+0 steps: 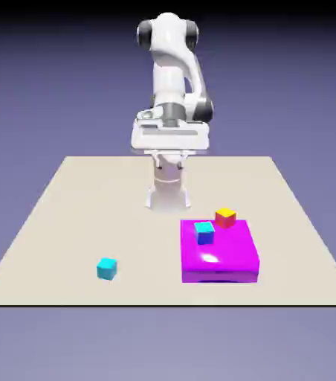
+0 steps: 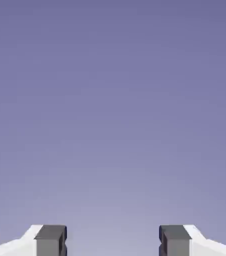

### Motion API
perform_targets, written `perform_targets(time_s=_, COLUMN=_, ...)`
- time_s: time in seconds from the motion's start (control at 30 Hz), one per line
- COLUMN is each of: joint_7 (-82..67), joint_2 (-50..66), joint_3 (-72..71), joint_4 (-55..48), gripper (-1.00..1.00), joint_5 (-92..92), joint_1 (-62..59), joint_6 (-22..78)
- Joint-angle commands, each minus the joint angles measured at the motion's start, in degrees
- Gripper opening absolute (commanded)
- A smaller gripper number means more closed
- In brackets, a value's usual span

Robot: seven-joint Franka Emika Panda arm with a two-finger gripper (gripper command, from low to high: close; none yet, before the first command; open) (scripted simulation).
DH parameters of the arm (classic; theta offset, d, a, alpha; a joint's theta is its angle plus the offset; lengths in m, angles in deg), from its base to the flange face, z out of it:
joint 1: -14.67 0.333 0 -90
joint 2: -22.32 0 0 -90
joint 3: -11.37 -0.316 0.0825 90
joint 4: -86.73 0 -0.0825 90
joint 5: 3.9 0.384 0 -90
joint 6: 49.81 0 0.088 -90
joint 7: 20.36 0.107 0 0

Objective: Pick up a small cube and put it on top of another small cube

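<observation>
Nothing is picked up yet: the gripper (image 2: 113, 242) hangs high near the robot's base, jaws wide and empty. The small all-cyan cube (image 1: 106, 268) sits alone on the beige bench (image 1: 52, 216), well apart from the magenta slab (image 1: 227, 257) carrying the blue-sided, teal-topped cube (image 1: 204, 232). Next, I judge, the hand must descend over the cyan cube.

No readable text, label or number anywhere.
</observation>
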Motion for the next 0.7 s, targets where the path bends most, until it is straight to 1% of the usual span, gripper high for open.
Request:
perform_targets(time_s=0.0, joint_7=-1.20, joint_2=2.08, joint_3=0.41, joint_4=-0.94, gripper=0.00, joint_5=-2.27, joint_1=0.03, joint_6=1.61)
perform_targets(time_s=0.67, joint_7=-25.17, joint_2=43.61, joint_3=8.69, joint_4=-19.77, gripper=0.00, joint_5=-47.65, joint_1=0.70, joint_6=33.74)
